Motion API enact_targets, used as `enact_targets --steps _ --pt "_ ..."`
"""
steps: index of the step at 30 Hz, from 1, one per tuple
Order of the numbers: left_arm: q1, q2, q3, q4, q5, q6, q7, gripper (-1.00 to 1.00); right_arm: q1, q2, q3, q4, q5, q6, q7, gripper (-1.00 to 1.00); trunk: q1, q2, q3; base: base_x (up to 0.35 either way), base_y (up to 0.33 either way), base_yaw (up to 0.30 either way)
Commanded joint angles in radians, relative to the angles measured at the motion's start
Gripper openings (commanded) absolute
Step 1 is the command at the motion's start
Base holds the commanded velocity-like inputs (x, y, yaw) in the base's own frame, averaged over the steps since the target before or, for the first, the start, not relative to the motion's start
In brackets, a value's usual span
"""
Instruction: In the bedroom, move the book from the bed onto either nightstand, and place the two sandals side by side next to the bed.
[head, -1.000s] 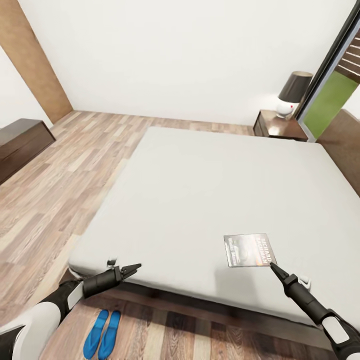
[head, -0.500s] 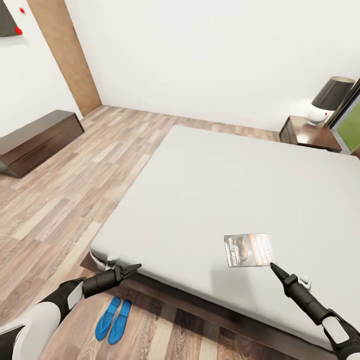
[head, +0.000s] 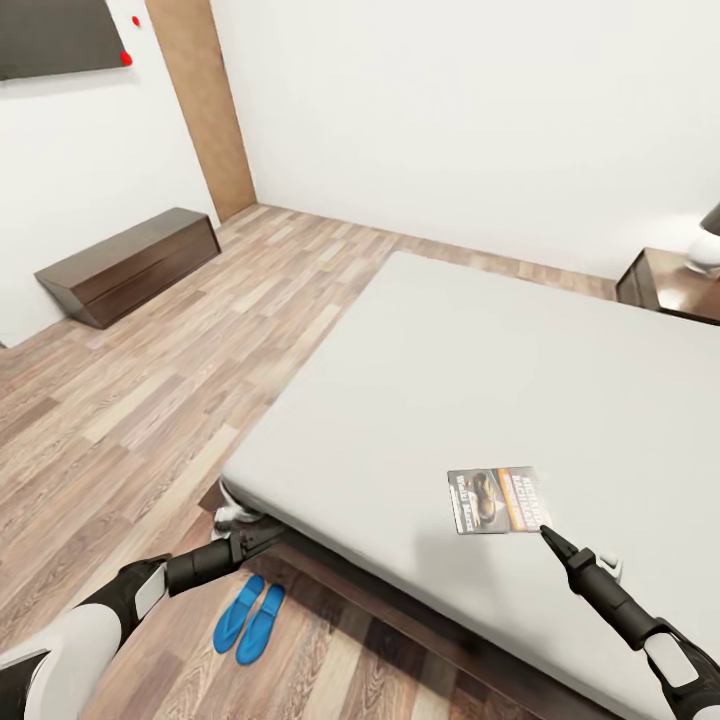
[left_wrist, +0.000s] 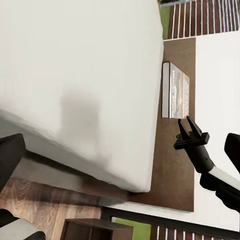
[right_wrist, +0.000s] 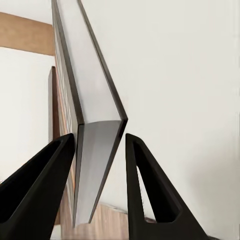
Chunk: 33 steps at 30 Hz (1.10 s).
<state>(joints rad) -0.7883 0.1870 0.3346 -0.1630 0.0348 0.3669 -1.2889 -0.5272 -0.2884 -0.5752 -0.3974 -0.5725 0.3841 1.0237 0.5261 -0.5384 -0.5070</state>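
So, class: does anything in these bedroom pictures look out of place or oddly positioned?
The book isn't lying on the bed; it's held up at one edge between the right gripper fingers. The sandals lie neatly paired beside the bed.

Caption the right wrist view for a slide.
Right gripper jaws closed on the edge of the book, held edge-on, with the pale bed behind.

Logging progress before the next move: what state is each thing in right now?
book: held between the right gripper's fingers, above the mattress.
right gripper: shut on the book's edge.
left gripper: empty; open or shut cannot be told.
sandals: on the floor beside the bed, side by side.
bed: mattress bare.
nightstand: lamp on top, no book on it.
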Motion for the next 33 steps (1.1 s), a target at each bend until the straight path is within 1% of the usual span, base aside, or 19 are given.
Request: enact_targets --steps 1,33 --pt "-0.001 0.0 -0.002 0.0 0.004 0.01 -0.003 1.0 -0.001 0.0 -0.003 0.0 -0.006 0.009 0.002 -1.0 0.0 -0.001 -0.001 0.0 0.0 0.294" --pt "-0.001 0.0 -0.002 0.0 0.004 0.01 -0.004 1.0 -0.001 0.0 -0.003 0.0 -0.006 0.01 0.002 -1.0 0.0 -0.001 -0.001 0.0 0.0 0.294"
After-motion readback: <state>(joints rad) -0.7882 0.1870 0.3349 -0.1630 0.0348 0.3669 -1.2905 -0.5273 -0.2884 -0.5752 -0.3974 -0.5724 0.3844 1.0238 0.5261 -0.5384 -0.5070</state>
